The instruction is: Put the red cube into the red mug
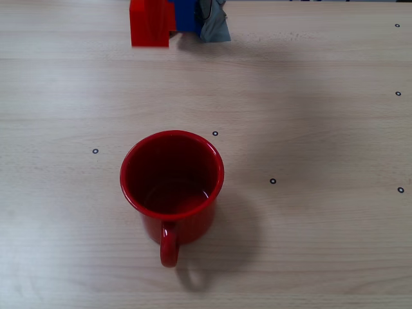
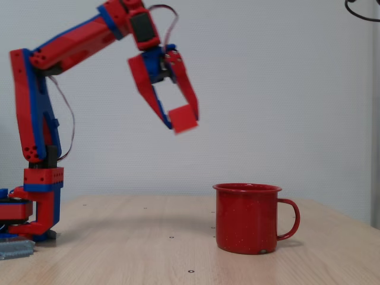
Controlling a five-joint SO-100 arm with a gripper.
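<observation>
In the side-on fixed view the end effector [image 2: 181, 122] hangs in the air with its two red fingers pinching the red cube [image 2: 183, 119] between their tips; the cube sits tilted, one corner lowest. It is well above the bench [image 2: 148, 249], touching nothing else.

The relation that matters for the coming move: the red mug [image 2: 247, 217] stands upright on the bench, lower than the cube and off to the right of it in this view, with clear air between them. Judged from this, the arm must reach farther out from its base until the cube is over the open mouth, then come down or let go. The mouth is far wider than the cube, so alignment looks forgiving.

In the overhead fixed view the red mug [image 1: 172, 177] shows a dark, empty interior, with its handle pointing towards the bottom edge of that picture. The cube is visible there. It shows with a fingertip beside the arm's base [image 1: 151, 22] at the top edge. Small ring marks dot the bench; nothing stands in the path.
</observation>
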